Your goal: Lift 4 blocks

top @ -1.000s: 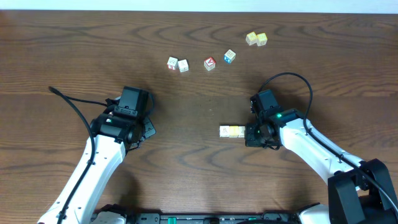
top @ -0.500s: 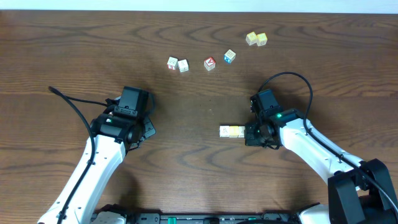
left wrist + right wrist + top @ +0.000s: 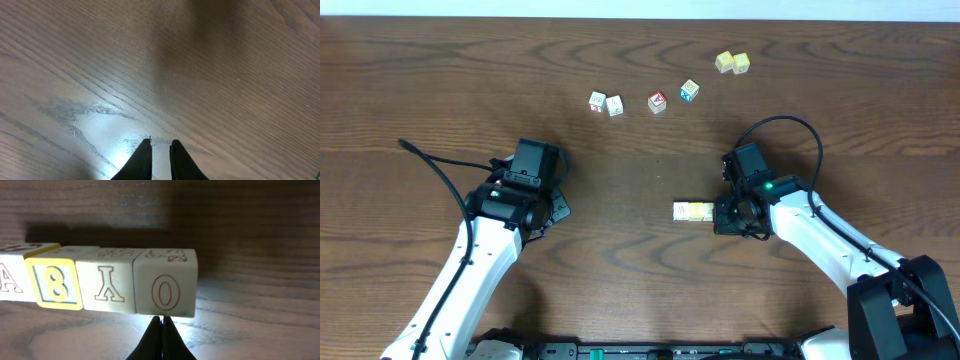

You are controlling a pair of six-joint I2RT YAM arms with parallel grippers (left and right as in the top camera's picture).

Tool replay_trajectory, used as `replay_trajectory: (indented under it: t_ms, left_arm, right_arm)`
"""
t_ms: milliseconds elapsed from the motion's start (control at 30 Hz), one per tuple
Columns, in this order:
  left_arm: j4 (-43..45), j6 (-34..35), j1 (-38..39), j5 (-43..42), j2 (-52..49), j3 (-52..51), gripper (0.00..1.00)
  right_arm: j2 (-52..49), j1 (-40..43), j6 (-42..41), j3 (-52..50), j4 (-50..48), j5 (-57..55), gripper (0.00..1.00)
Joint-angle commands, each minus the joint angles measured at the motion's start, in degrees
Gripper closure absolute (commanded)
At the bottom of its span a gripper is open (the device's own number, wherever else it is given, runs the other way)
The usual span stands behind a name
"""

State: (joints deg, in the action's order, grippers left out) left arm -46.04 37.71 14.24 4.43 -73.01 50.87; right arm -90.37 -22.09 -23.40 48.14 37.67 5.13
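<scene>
R jaws pressed together by 4-block row [image 3: 107,287]; L jaws barely apart, empty; 6 cubes [image 3: 657,102] beyond.

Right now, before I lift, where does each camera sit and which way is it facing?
Overhead: above the table, looking straight down; left hand and right hand show.
Left wrist: close over bare table; its own fingers show.
Right wrist: low, facing the row of blocks side-on; shut fingers show.
Shared: overhead and right wrist both see that row.

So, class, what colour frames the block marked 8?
Yellow; the block marked 8 shows it best in the right wrist view.
</scene>
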Motion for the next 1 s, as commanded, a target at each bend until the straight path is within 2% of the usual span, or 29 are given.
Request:
replay_trajectory:
  t_ms: [0, 433, 567, 733, 833, 967]
  left_arm:
    - [0.0, 0.74, -0.35, 0.09, -0.31, 0.0, 0.85]
    - [0.0, 0.74, -0.35, 0.09, -0.31, 0.0, 0.85]
    - [-0.04, 0.72, -0.35, -0.37, -0.31, 0.0, 0.85]
    - [0.22, 0.5, -0.35, -3.3, -0.31, -0.04, 0.85]
    - [1.92, -1.75, -0.35, -7.87, -0.66, -0.04, 0.85]
    - [6.86, -8.15, -0.33, -21.09, -2.67, -0.04, 0.85]
  right_arm:
    - [0.81, 0.26, 0.74, 0.72, 1.07, 2.99, 0.99]
    - [0.9, 2.89, 2.21, 15.63, 17.51, 4.37, 0.99]
    - [0.9, 7.69, 2.89, 18.21, 19.47, 3.28, 0.99]
    - [0.85, 19.04, 5.92, 18.16, 19.8, 3.32, 0.96]
    - [0.85, 22.36, 6.23, 17.66, 19.8, 3.3, 0.97]
    - [0.85, 25.68, 8.0, 16.46, 19.76, 1.6, 0.99]
